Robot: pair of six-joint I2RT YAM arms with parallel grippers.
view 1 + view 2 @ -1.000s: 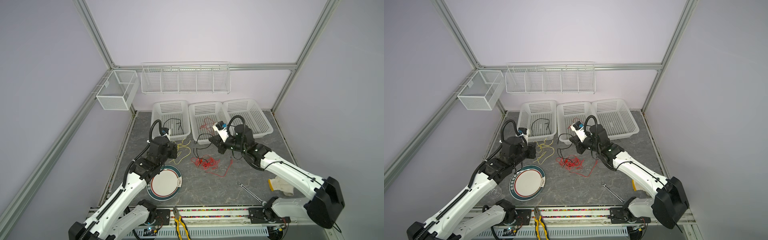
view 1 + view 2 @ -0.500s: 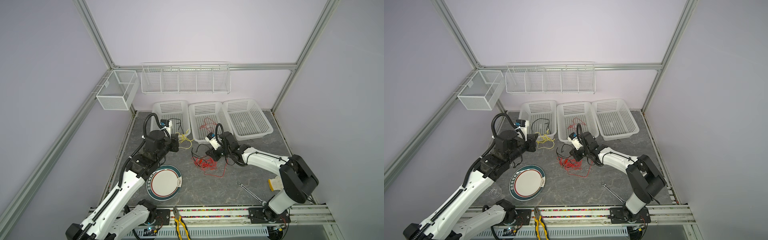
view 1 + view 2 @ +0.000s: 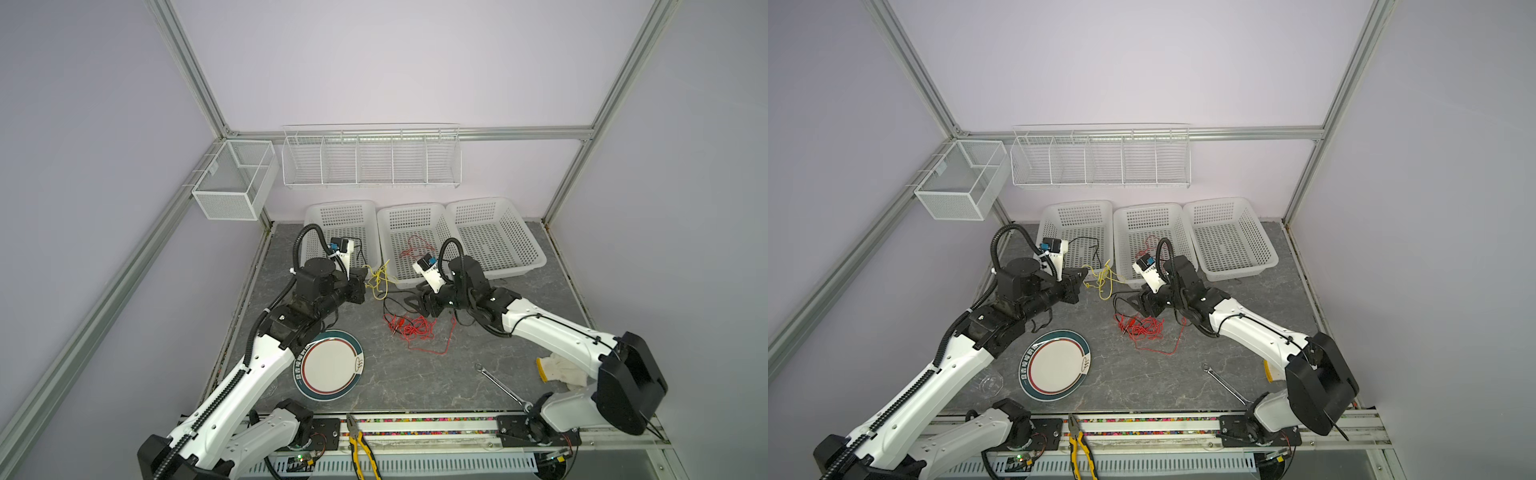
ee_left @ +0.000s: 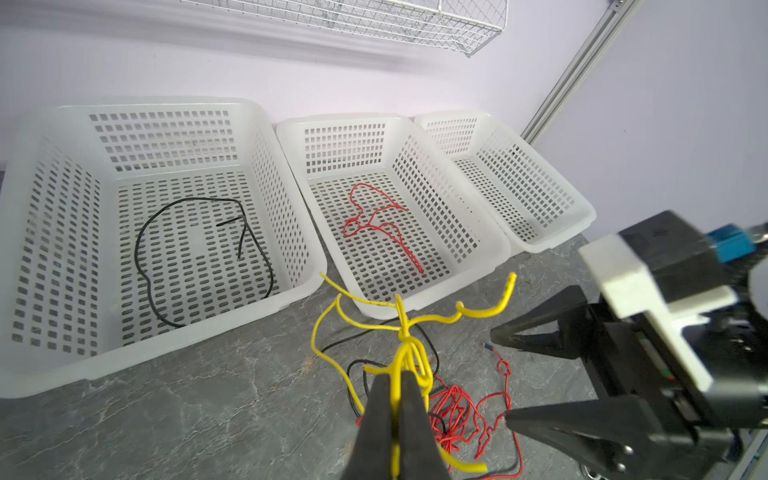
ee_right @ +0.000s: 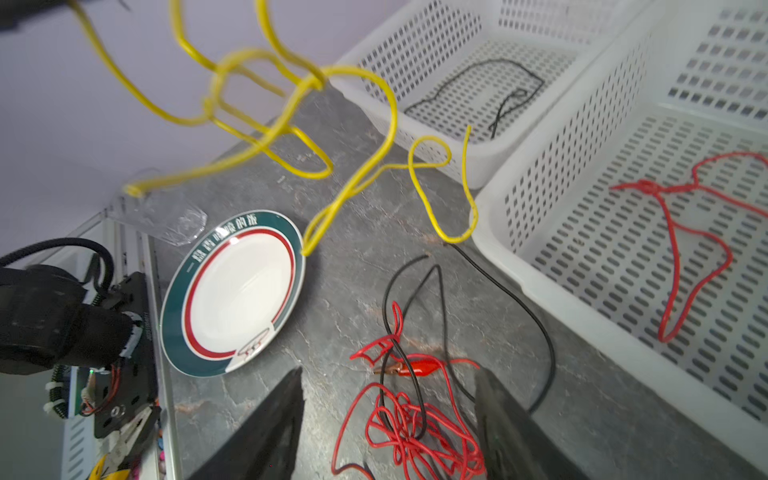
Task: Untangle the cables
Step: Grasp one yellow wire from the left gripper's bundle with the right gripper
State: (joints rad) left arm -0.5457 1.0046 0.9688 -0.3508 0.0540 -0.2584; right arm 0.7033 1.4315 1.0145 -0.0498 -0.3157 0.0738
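My left gripper (image 4: 395,378) is shut on a bunch of the yellow cable (image 4: 409,349), held above the table in front of the baskets. The gripper (image 3: 365,284) and its yellow cable (image 3: 380,278) show in both top views. My right gripper (image 5: 390,371) is open, its jaws wide, well above the red tangle (image 5: 415,432) on the table, touching nothing. A black cable (image 5: 536,320) runs through that red tangle (image 3: 411,330). Another black cable (image 4: 145,249) lies in the left basket, and a red cable (image 4: 374,224) lies in the middle one.
Three white baskets (image 3: 536,262) line the back. A plate (image 3: 330,365) lies front left with a clear glass (image 3: 988,382) beside it. A wrench (image 3: 498,384) and a glove (image 3: 561,370) lie front right. Pliers (image 3: 361,449) rest on the front rail.
My right gripper has gone from shut to open and now sits over the red tangle. My left gripper, still shut, has carried the yellow cable up and towards the baskets.
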